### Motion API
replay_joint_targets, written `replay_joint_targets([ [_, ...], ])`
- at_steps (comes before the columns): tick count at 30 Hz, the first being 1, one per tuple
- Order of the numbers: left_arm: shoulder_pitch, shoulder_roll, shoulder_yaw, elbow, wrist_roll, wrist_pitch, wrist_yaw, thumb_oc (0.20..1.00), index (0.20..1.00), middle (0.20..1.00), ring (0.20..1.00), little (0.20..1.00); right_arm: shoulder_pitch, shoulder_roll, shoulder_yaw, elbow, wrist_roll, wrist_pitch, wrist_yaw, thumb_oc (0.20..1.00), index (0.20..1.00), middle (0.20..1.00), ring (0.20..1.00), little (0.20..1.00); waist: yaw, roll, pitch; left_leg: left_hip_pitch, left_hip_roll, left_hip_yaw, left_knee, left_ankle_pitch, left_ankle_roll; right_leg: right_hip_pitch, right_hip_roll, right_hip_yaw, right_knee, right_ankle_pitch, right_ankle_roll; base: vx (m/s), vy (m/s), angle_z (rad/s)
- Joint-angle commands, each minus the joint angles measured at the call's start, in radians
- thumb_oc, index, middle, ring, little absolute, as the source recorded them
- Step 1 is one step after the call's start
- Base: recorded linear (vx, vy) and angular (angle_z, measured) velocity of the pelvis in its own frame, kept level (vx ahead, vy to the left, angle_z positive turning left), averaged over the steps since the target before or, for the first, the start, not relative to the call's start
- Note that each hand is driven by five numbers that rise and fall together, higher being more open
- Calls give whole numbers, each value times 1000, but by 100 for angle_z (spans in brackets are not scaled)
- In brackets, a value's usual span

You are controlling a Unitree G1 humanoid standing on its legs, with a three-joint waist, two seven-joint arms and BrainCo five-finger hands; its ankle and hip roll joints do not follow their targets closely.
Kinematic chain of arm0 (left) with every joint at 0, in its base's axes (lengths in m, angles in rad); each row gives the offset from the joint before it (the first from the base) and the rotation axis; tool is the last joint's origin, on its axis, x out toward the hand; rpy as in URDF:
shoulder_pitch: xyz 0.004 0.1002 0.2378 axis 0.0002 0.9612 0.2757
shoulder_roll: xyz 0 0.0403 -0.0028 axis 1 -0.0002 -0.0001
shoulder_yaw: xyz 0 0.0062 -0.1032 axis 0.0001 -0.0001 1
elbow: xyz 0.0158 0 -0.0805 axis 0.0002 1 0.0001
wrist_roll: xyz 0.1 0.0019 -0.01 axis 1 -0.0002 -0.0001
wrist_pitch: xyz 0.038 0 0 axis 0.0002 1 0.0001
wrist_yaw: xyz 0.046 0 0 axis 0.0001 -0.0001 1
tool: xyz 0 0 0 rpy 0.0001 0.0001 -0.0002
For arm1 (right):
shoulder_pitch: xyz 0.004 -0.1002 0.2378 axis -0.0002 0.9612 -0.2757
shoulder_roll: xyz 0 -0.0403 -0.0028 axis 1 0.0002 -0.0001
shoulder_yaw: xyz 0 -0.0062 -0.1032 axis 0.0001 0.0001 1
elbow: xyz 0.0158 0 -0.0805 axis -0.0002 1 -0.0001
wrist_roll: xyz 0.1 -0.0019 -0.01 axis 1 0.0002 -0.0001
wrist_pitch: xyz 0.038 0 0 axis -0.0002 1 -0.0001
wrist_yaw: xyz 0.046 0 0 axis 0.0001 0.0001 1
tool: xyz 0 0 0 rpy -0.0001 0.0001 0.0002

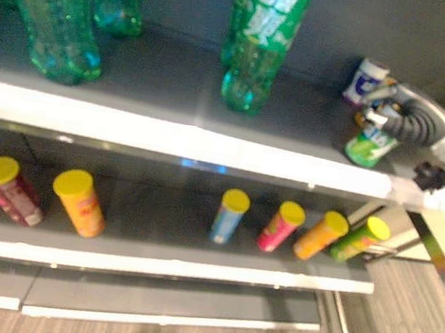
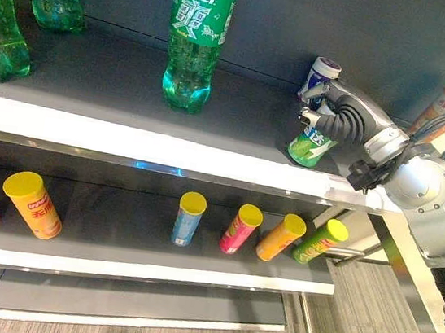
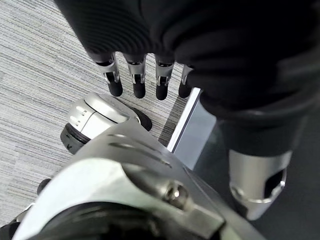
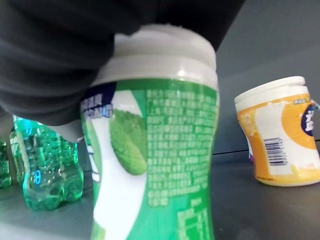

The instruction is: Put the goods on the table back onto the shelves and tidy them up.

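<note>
Green gum jar (image 2: 310,145) stands on our upper shelf (image 2: 134,89), right hand (image 2: 332,115) curled around its top to seat it near the blue-capped jar (image 2: 322,73); left hand (image 3: 145,80) hangs slack.

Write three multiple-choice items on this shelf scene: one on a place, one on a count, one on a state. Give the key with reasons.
1. Where is the green gum jar?
A. on the lower shelf
B. on the upper shelf, near its right end
C. on the floor

2. How many tall green bottles stand on the upper shelf in the right eye view?
A. three
B. one
C. five

3. What is the right hand doing?
A. hanging open, away from the shelf
B. pressing flat on a chip can
C. its fingers curl round the green gum jar

Key: B, the jar sits by the shelf's right end; A, three bottles show; C, the fingers wrap the jar.
</note>
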Motion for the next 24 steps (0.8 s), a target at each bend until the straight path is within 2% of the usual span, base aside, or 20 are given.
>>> replay_joint_targets([
  [1,14,-38,-23,16,37,-17,-25,1000,1000,1000,1000,1000,29,-60,21,11,40,-17,22,200,200,200,200,200,41,15,-57,28,13,7,1,-108,22,-116,-51,60,13,143,18,0,0,0],
  [11,13,-31,-10,24,45,-19,-28,1000,1000,1000,1000,1000,63,-84,0,25,42,-20,38,200,200,200,200,200,36,13,-59,28,14,10,1,-109,20,-116,-52,56,12,143,18,0,0,0],
  [24,12,-26,-10,22,47,-21,-26,1000,1000,1000,1000,1000,60,-60,-2,35,41,-21,37,200,200,200,200,200,42,14,-54,26,15,3,1,-108,20,-113,-51,51,14,141,18,0,0,0],
])
